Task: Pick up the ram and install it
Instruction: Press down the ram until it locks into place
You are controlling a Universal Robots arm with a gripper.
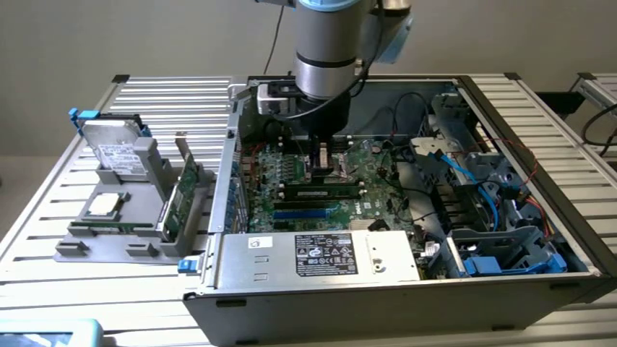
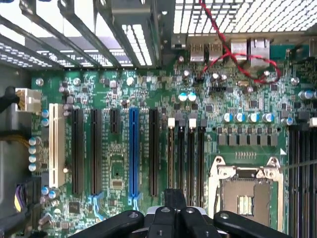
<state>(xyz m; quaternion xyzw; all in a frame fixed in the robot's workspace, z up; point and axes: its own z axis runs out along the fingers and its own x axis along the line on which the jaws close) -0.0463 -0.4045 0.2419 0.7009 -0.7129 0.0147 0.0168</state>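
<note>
The ram (image 1: 324, 193) is a long, narrow green stick with dark chips. It stands on edge in a black slot on the motherboard (image 1: 289, 170) inside the open computer case (image 1: 386, 282). In the wrist view the ram (image 2: 171, 158) shows as a thin brownish-green line in the slot with a white clip at its end. My gripper (image 1: 325, 163) hangs over the board beside the CPU socket (image 2: 245, 191), a little apart from the ram. Its black fingers (image 2: 174, 198) are shut together with nothing between them.
Outside the case, on the exterior view's left, a grey fixture (image 1: 77, 249) holds a hard drive (image 1: 115, 155), a CPU chip (image 1: 104, 204) and a taller green card (image 1: 181, 196). Blue and black cables (image 1: 463, 170) and drive bays crowd the case's right side. A power supply (image 1: 318, 256) sits along the near wall.
</note>
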